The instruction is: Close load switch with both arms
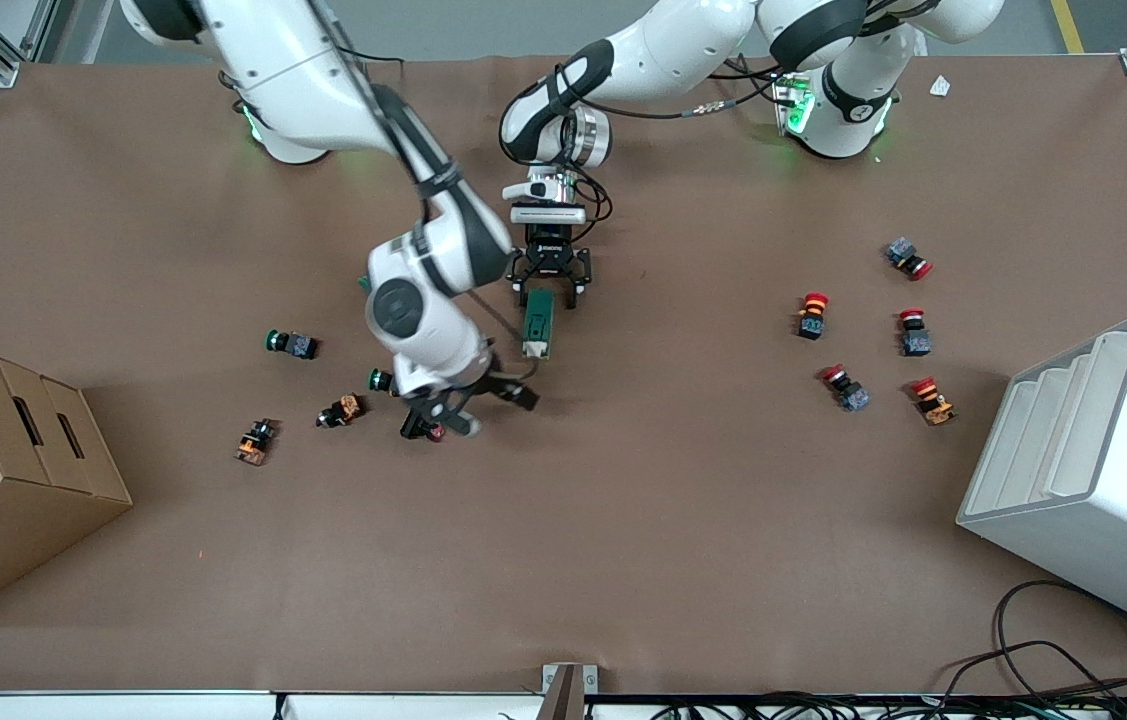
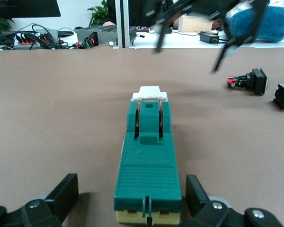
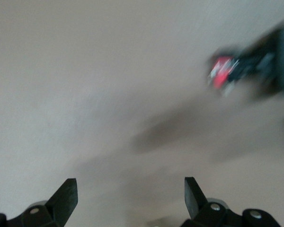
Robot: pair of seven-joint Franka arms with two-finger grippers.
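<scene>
The load switch (image 1: 537, 322) lies mid-table, its end between the left gripper (image 1: 550, 290)'s parted fingers — not yet clamped. The right gripper (image 1: 468, 405), also spread, hovers beside it over a red-capped pushbutton (image 1: 435, 433). Best pinch the body squarely first, then press the white lever tab (image 2: 150, 92) down.

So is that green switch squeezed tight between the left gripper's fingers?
No. In the left wrist view the load switch lies on the table with a visible gap to each of the left gripper's fingers.
</scene>
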